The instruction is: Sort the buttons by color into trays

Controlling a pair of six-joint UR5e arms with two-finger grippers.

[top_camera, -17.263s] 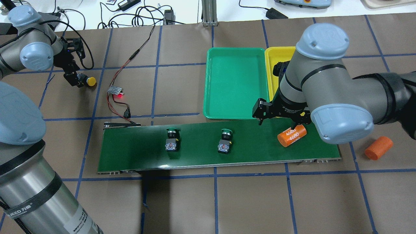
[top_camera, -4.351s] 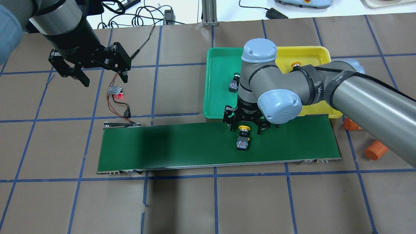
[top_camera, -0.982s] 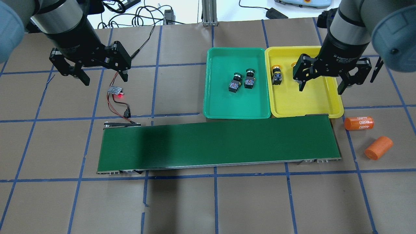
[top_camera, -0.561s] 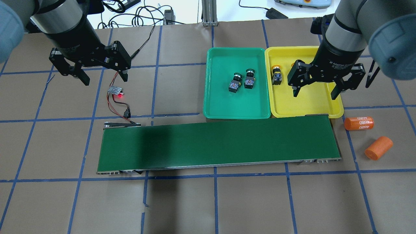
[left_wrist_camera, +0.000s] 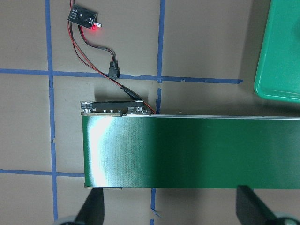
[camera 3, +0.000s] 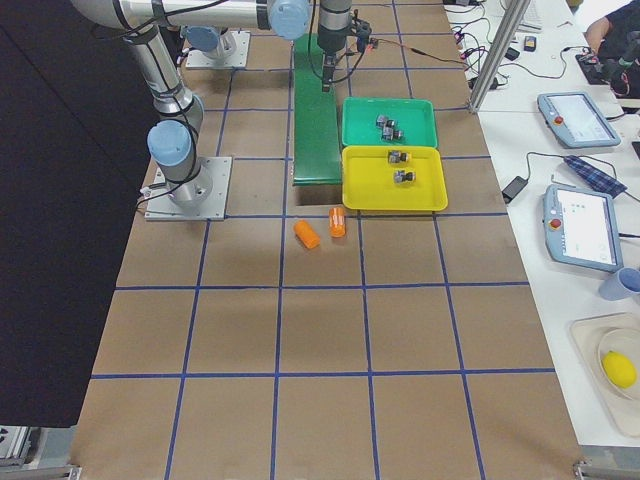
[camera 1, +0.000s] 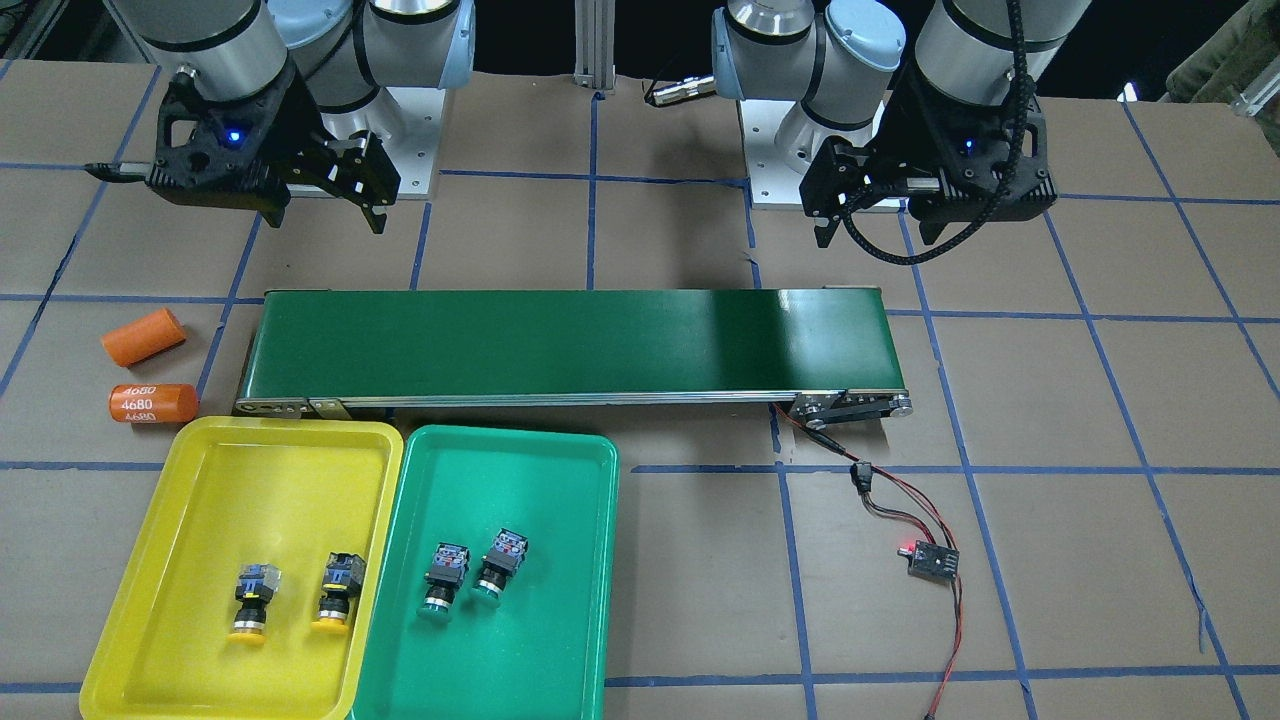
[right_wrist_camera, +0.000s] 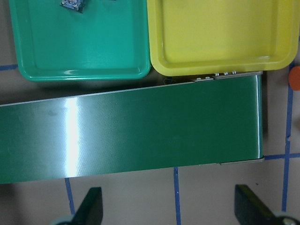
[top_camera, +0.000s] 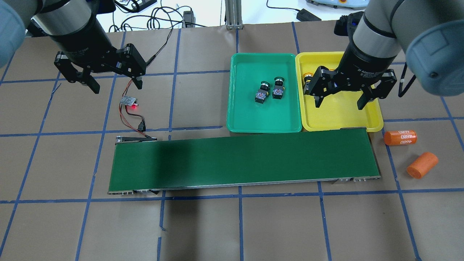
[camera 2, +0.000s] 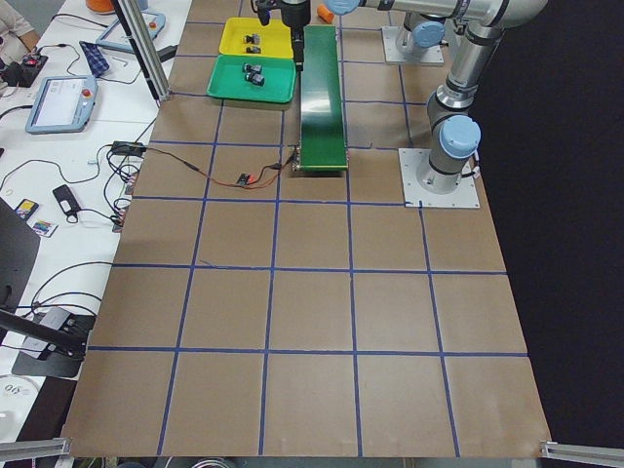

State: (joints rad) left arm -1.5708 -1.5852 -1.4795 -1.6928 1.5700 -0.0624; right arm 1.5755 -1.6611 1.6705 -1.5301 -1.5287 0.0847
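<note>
Two yellow-capped buttons [camera 1: 250, 598] [camera 1: 336, 592] lie in the yellow tray [camera 1: 150, 500]. Two green-capped buttons [camera 1: 442, 578] [camera 1: 497, 566] lie in the green tray [camera 1: 570, 600] beside it. In the overhead view the green pair [top_camera: 261, 92] [top_camera: 278, 89] shows plainly, and one yellow button [top_camera: 307, 77] peeks out beside my right gripper [top_camera: 340, 106]. That gripper is open and empty, high above the belt's right half. My left gripper [top_camera: 117, 88] is open and empty, up over the table's left side, far from both trays.
The long dark-green conveyor belt [top_camera: 243, 159] lies in front of the trays with nothing on it. Two orange cylinders [top_camera: 400, 137] [top_camera: 422, 165] lie on the table off its right end. A small circuit board with a red light [top_camera: 128, 101] and its wires sit behind the belt's left end.
The buttons went from the belt into the trays. In the last second my right gripper has drifted left, high over the belt, staying open. The left arm is still.
</note>
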